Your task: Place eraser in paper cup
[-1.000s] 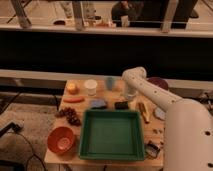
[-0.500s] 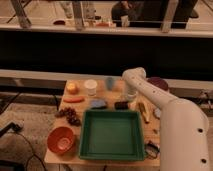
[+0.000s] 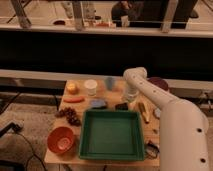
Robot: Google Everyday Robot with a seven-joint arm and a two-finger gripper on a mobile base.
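In the camera view, a light wooden table (image 3: pixel 64 155) is seen from its near side, and the robot's white arm (image 3: pixel 175 117) is stretched over it from the near right to the far right. The arm is bent at an elbow above the far edge, and the gripper (image 3: pixel 130 95) is hung downward from there, over the far right part of the table. The claw is narrow and closing; whether it is holding something cannot be told.

The eraser (image 3: pixel 121 106), a small dark block, is laid flat on the table just near and left of the gripper, close to the far rim of a green tray (image 3: pixel 111 150). The paper cup (image 3: pixel 90 86), whitish, is stood upright in the far row, well left of the eraser. A blue-grey cup (image 3: pixel 109 82) is set to its right and a yellow round item (image 3: pixel 72 88) to its left.

A rumpled blue-grey cloth (image 3: pixel 98 104) is placed left of the eraser, and a carrot (image 3: pixel 74 99) further left. Dark grapes (image 3: pixel 69 115) and an orange bowl (image 3: pixel 61 140) are found on the near left. A banana (image 3: pixel 144 111) is laid right of the tray, beside the arm, and a dark purple dish (image 3: pixel 159 82) at the far right.

Behind the table a pale ledge (image 3: pixel 30 75) and a dark wall (image 3: pixel 75 50) are seen, with metal posts (image 3: pixel 77 15) above. Grey floor (image 3: pixel 25 120) is crossed by black cables (image 3: pixel 15 131) on the left.
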